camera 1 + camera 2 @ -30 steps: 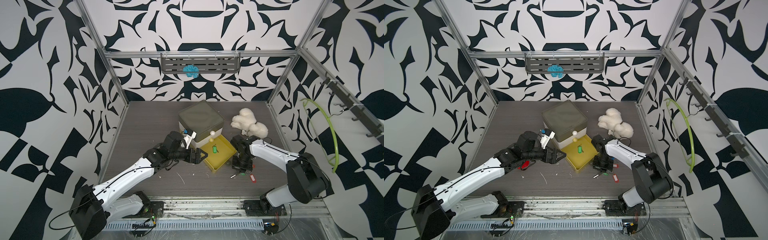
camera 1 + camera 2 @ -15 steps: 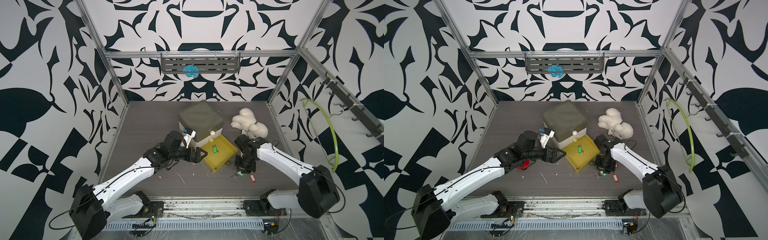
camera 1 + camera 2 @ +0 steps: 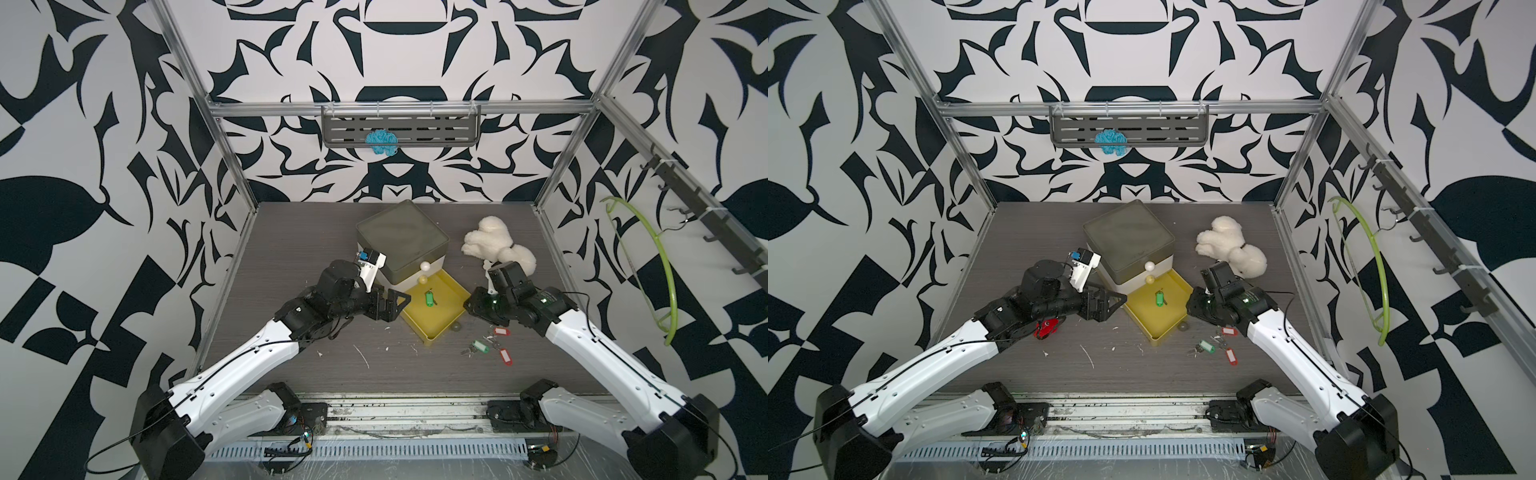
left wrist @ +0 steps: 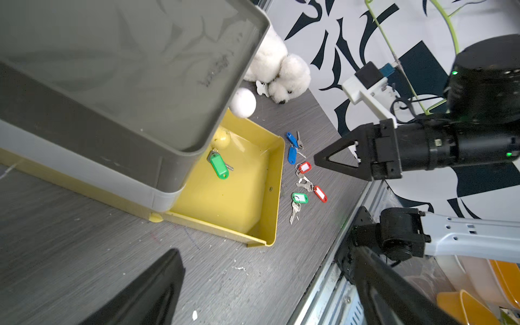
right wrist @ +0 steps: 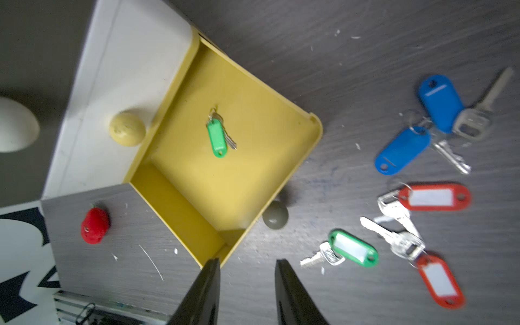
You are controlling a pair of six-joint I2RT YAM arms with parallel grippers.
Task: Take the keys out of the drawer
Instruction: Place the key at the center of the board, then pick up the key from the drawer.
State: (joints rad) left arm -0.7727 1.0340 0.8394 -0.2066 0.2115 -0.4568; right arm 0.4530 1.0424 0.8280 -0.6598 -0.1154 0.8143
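Step in hand: removal of the one key left in the drawer (image 5: 253, 174). This key with a green tag (image 5: 217, 137) lay flat on the drawer floor, left of centre in the right wrist view, clear of all the walls. The other keys (image 5: 434, 197) (two blue tags, two red, one green) lay loose on the table (image 5: 351, 42) at the right of that frame, near the drawer and outside it.

Right gripper (image 5: 246, 263): jaws partly parted with nothing between them, over the drawer's corner at the lower centre of the frame.

Left gripper (image 3: 1106, 307): jaws spread wide and empty, just beside the drawer's left wall at the centre of a top view, below the cabinet (image 3: 1127, 239).

Assessment: the task appeared nearly complete, with one key outstanding.

Next move, as judged: the right gripper would need to travel over the green tag, open enough to span its narrow side, descend, close, lift above the wall and set the key with the rest. Because the tag lay flat, the fingertips would probably have to reach the floor itself. The red toy (image 5: 95, 222) at the lower left was no part of the task
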